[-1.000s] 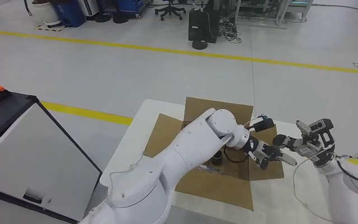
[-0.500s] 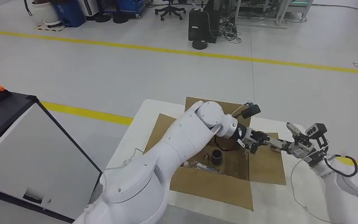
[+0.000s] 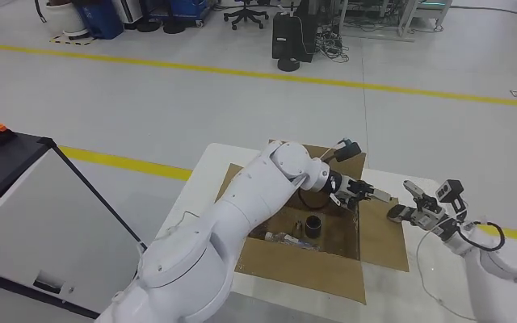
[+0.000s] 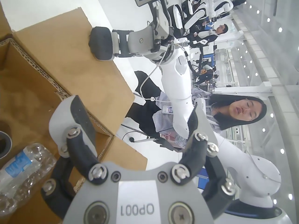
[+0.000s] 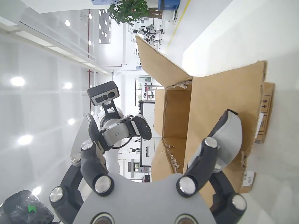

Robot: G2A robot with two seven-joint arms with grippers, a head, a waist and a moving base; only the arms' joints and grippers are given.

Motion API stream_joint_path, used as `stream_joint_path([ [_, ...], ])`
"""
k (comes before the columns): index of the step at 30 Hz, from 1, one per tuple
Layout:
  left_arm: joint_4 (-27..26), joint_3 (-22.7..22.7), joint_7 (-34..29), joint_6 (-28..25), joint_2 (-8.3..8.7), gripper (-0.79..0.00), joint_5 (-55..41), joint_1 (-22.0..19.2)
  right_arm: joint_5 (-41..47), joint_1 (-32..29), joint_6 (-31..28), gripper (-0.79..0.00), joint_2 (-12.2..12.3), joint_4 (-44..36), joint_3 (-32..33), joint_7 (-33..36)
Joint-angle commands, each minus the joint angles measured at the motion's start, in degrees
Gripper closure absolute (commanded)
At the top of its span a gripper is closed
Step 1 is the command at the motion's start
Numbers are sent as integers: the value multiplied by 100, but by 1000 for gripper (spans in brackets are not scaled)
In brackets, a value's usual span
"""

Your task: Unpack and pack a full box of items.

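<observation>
At the open box (image 3: pixel 384 242)
My left pincer (image 3: pixel 365 194) hung released above its inside, where a bottle (image 3: pixel 283 238) lay; my right pincer (image 3: pixel 401 212), also released, hovered by a flap.

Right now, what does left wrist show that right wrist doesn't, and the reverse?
Left wrist: inside the box, a bottle and a dark cylinder lying in it. Right wrist: the box's outer side with a sticker, and a plant far behind. Both: the box's open flaps, plus the left hand and right hand, each open and empty.
</observation>
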Motion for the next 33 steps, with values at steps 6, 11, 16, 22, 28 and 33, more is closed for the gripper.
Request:
stream_joint_path([
  [6, -143, -17, 28, 7, 105, -785, 249, 5, 291, -149, -212, -785, 43, -346, 198, 254],
  [11, -143, -17, 28, 7, 105, -785, 249, 5, 674, -309, -288, -785, 87, -718, 484, 626],
  [16, -143, -17, 28, 7, 105, -785, 249, 5, 882, -459, -293, -785, 126, -1231, 714, 790],
  [22, -196, -106, 294, -11, 178, -785, 281, 102, 775, -508, -298, -785, 157, -1689, 707, 762],
  [28, -236, -264, 715, -176, 420, -785, 597, 121, 413, -381, -239, -785, 183, -1851, 534, 505],
  [33, -363, -435, 997, -129, 694, -785, 867, 222, -46, -267, -129, -785, 210, -2011, 346, 268],
])
